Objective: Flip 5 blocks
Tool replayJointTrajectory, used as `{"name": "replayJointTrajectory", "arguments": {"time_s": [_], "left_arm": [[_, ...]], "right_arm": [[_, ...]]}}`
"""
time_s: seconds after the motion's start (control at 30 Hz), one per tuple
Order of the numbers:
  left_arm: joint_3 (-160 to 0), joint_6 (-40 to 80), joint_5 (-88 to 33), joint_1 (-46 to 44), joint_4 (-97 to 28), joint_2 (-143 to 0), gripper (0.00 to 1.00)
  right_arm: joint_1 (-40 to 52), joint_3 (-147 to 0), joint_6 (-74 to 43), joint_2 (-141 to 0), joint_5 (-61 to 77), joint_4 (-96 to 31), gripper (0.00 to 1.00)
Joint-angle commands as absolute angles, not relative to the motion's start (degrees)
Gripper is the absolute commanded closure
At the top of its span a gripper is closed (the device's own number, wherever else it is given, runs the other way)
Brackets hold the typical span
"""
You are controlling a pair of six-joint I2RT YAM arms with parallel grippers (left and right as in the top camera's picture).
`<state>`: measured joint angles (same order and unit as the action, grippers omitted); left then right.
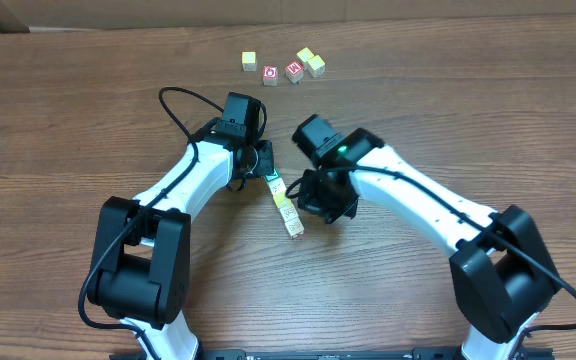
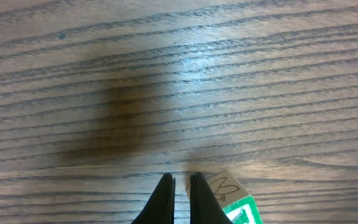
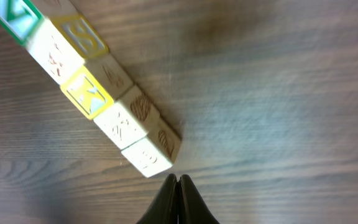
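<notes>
1. My left gripper (image 2: 181, 178) has its fingers drawn almost together, with only a thin slit between them and nothing in it.
2. Its tips point at the wooden table (image 2: 166, 74), just left of the green-edged block (image 2: 244, 210) at the far end of the row.
3. My right gripper (image 3: 177, 179) has its fingers pressed together and is empty.
4. Its tips hang in the air, clear of the pale end block (image 3: 146, 157) at the near end of the row.
5. The row of blocks (image 1: 284, 206) lies mid-table between my arms, block against block, running from far-left to near-right.
6. Well apart at the far side lie a yellow block (image 1: 249, 61), two red-faced blocks (image 1: 270, 75) (image 1: 294, 71), and a yellow pair (image 1: 311, 61) touching each other.
</notes>
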<state>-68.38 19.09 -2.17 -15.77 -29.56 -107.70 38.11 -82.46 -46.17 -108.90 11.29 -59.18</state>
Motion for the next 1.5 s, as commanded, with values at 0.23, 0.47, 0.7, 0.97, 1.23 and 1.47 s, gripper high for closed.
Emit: {"name": "replayJointTrajectory", "arguments": {"time_s": [0.23,0.47,0.7,0.97,1.23,1.47], "left_arm": [[-68.07,19.27,-1.48,-16.10,-28.01,-108.47,0.96],[-71.26,17.96,-3.11,-16.03,-29.71,-108.47,0.96],[-81.89,13.41,-2.83,-15.84,-40.77,-109.01,0.96],[-86.91,7.66,-9.61,-14.48,-45.91,-115.77,0.96],[-86.96,7.22,-9.76,-14.48,-46.54,-118.83,0.96],[-86.96,5.98,-9.72,-14.48,-47.40,-118.89,0.96]], "right_arm": [[33.71,-83.64,-40.14,-107.74,13.04,-59.79,0.96],[37.32,-83.59,-43.13,-107.74,9.37,-66.70,0.96],[42.78,-81.56,-52.14,-107.74,4.97,-67.26,0.96],[45.69,-76.75,-57.32,-107.74,5.19,-60.64,0.96],[47.77,-72.73,-59.72,-107.74,5.45,-51.90,0.96],[48.60,-69.21,-60.25,-107.74,5.30,-45.78,0.96]]}}
